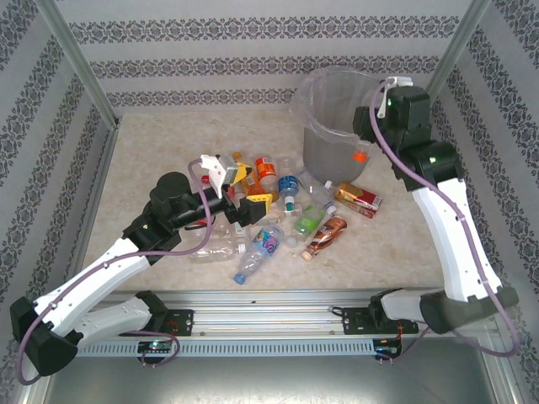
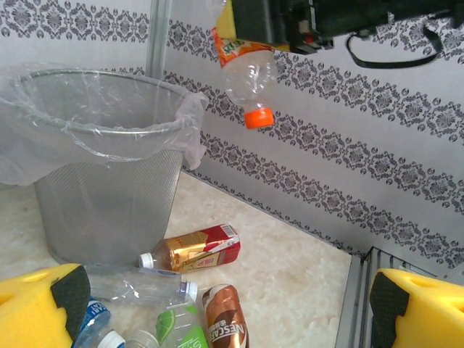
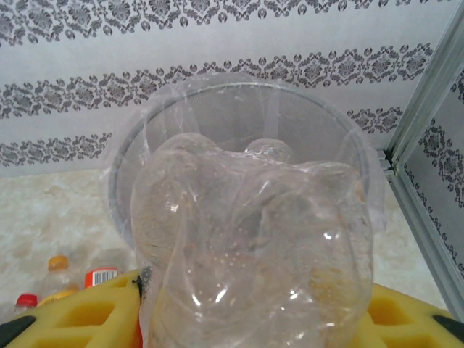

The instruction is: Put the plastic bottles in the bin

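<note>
The right gripper (image 1: 378,112) is pinching a clear orange-capped bottle (image 2: 246,69) cap-down beside the rim of the bin (image 2: 109,196), likely to drop it in, while the left gripper (image 1: 249,188) is hovering, jaws spread wide and empty, over the loose bottles (image 1: 290,215)

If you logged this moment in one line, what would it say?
right gripper: shut on orange-capped bottle, cap down by bin | left gripper: open above bottle pile | drop: not yet

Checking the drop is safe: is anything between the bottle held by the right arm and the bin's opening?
Nothing visible. The bottle hangs cap-down in the right fingers, higher than the bin's rim, and the bin's mouth is open, with just its bag lining it.
</note>
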